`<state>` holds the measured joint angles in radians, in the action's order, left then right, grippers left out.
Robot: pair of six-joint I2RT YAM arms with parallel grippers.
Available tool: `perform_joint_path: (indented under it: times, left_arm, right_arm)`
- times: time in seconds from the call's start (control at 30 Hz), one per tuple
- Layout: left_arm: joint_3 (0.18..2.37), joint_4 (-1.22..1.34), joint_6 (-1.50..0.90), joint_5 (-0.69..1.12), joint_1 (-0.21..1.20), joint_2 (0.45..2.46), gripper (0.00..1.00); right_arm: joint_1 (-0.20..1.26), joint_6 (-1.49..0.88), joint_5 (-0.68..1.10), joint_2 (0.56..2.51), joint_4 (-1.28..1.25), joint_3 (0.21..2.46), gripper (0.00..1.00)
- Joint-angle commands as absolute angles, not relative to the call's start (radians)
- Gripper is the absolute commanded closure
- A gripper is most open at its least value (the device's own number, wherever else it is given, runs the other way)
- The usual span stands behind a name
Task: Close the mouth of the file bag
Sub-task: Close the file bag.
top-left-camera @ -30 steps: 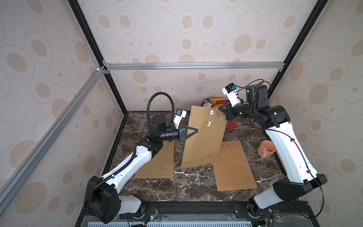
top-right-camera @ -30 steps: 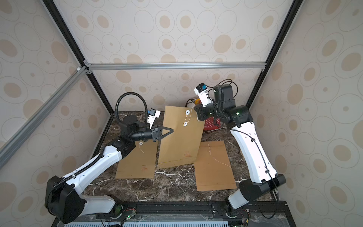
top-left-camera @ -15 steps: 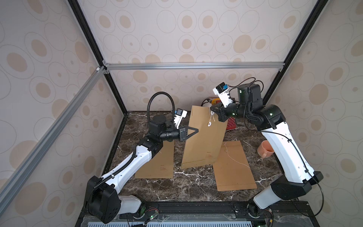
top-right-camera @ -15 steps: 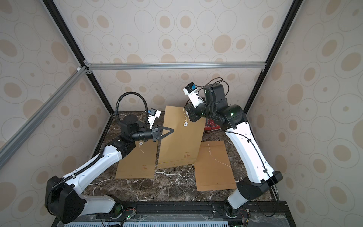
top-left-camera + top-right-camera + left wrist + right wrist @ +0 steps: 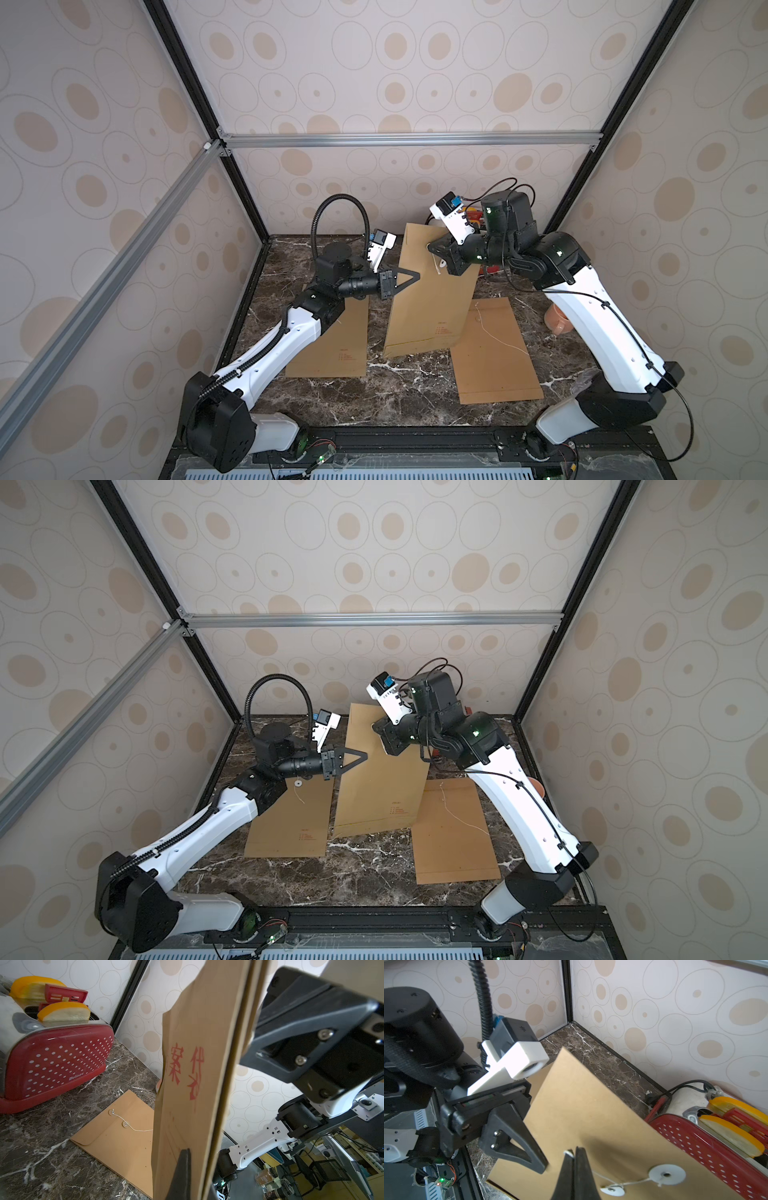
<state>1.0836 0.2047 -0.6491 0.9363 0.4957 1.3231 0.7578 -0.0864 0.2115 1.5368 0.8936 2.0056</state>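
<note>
Worktop of dark marble lies under everything. At its centre, in both top views, the file bag is held in the air, tilted, with its mouth end up toward 12 o'clock. One spare bag lies flat at 8 o'clock of it and another spare bag at 4 o'clock. A red toaster sits behind at 1 o'clock.

We judge the file bag to be light, thin kraft card. It is stiff enough to hold its shape when pinched but quick to bow or crease, so a grip on a side edge suits it. The left tool has exactly that grip, clamped tight on the edge at 9 o'clock. The right tool is up near the mouth with its jaws pressed together, and we believe they pinch the loose end of the string.

That string runs past the small disc to the large disc. It is limp, fine and likely to slip, so we would hold it close to its end. We would wind it under light tension, because a hard pull could tear a paper disc.
</note>
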Motion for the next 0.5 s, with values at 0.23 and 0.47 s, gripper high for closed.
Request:
perform_joint_path:
  times: [0.23, 0.47]
  left_arm:
    - [1.121, 0.262, -0.653, 0.945, 0.501, 1.307, 1.00]
    - [1.099, 0.358, -0.722, 0.958, 0.500, 1.307, 1.00]
  right_arm:
    - [0.799, -0.137, 0.252, 1.481, 0.828, 1.890, 1.00]
    - [0.798, -0.153, 0.203, 1.412, 0.793, 1.793, 1.00]
